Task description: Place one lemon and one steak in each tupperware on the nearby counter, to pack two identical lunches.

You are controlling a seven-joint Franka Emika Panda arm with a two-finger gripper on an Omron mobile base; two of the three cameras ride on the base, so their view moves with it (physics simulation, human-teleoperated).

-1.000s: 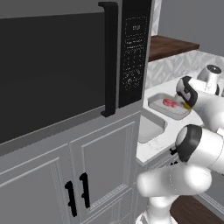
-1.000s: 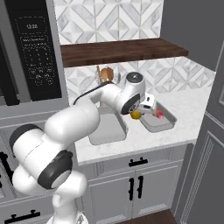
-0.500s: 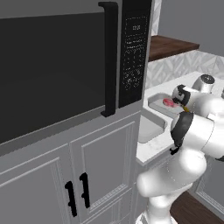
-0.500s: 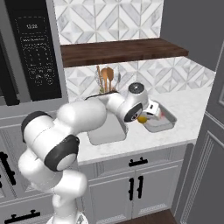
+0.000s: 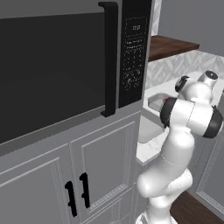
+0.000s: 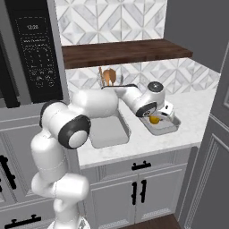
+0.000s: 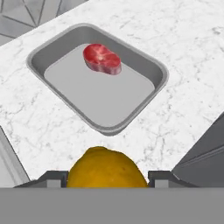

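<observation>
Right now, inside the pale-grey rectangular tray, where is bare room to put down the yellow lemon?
The pale-grey rectangular tray has bare floor from the red steak to its near rim and side walls. It is crowded only at the far end, where the steak lies. The gripper holds the yellow lemon.

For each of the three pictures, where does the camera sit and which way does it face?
Left base view: behind the arm on its left, facing forward past the microwave to the counter; the arm's elbow and lower body show at right.
Right base view: behind on the right, looking down over the sink; the whole arm reaches toward the tupperware.
Hand view: on the hand, looking down at the tupperware with a steak; the lemon sits between the fingertips.
The right base and hand views share lemon and tupperware.
</observation>
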